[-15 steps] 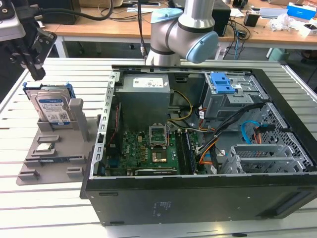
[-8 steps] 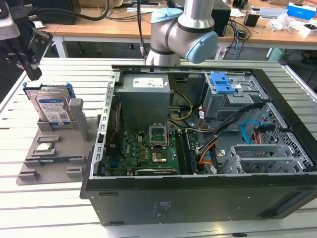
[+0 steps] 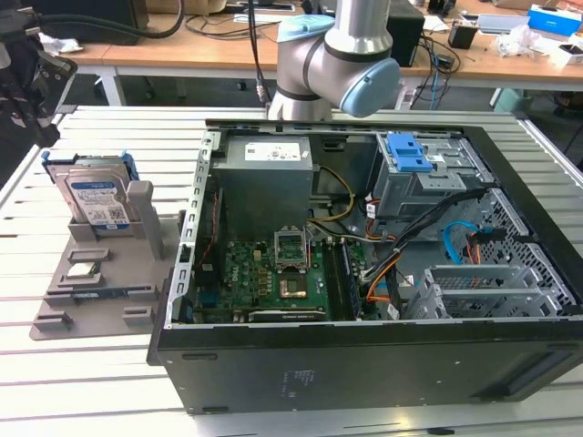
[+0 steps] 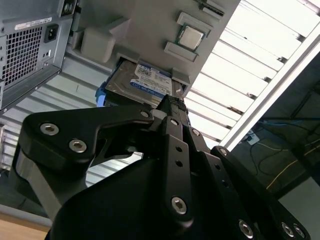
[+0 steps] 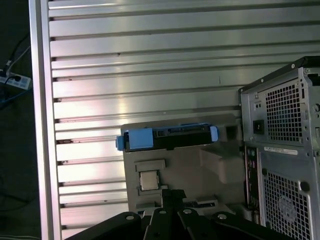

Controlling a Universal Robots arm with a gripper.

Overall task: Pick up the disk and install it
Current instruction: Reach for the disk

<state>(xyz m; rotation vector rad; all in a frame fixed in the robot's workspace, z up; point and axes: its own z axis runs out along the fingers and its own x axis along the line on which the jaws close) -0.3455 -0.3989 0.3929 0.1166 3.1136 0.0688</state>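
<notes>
Hovering near the racked disk, nothing gripped

Risk first: the disk [image 3: 96, 196] stands on edge in a grey holder [image 3: 100, 300] at the exterior view's left, beside the holder's upright post [image 3: 144, 214]. A skewed approach could wedge it against that post. It could also catch just the blue carrier frame [image 5: 137, 140], which likely flexes and slips. The processor chip [image 3: 84, 270] lies on the same holder just in front of the disk, so a low pass could knock it. The open computer case [image 3: 364, 364] sits just beside the holder, so a wide swing could clip its wall. The gripper [image 4: 172, 105] is in the exterior view's upper left, apart from the disk, and appears to carry nothing. How far open it is cannot be told.
</notes>
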